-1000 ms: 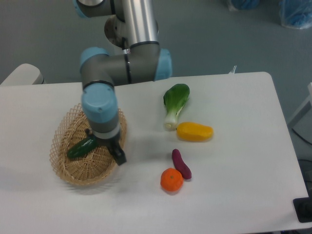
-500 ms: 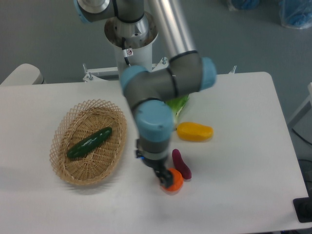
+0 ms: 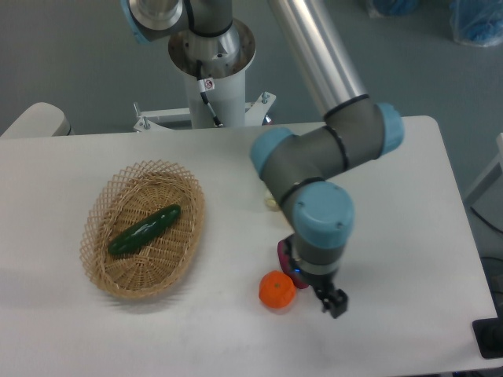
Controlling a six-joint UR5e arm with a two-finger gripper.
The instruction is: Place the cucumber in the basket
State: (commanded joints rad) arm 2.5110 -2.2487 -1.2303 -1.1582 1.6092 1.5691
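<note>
The dark green cucumber [image 3: 144, 229] lies diagonally inside the tan wicker basket [image 3: 103, 263] on the left of the table, with nothing touching it. My gripper [image 3: 333, 301] hangs far to the right, over the white table near the front edge, just right of an orange fruit. Only dark finger tips show under the wrist, and I cannot tell whether they are open or shut. Nothing is seen held in them.
An orange fruit [image 3: 277, 290] sits left of the gripper. A purple piece [image 3: 281, 252] peeks out beside the wrist. The arm's elbow [image 3: 314, 157] covers the table's middle, hiding other items; a pale stalk end [image 3: 271, 204] shows at its left edge.
The arm has swung from the basket across to the right front of the table, leaving the cucumber lying in the basket. It now hides the leafy vegetable and the yellow piece.
</note>
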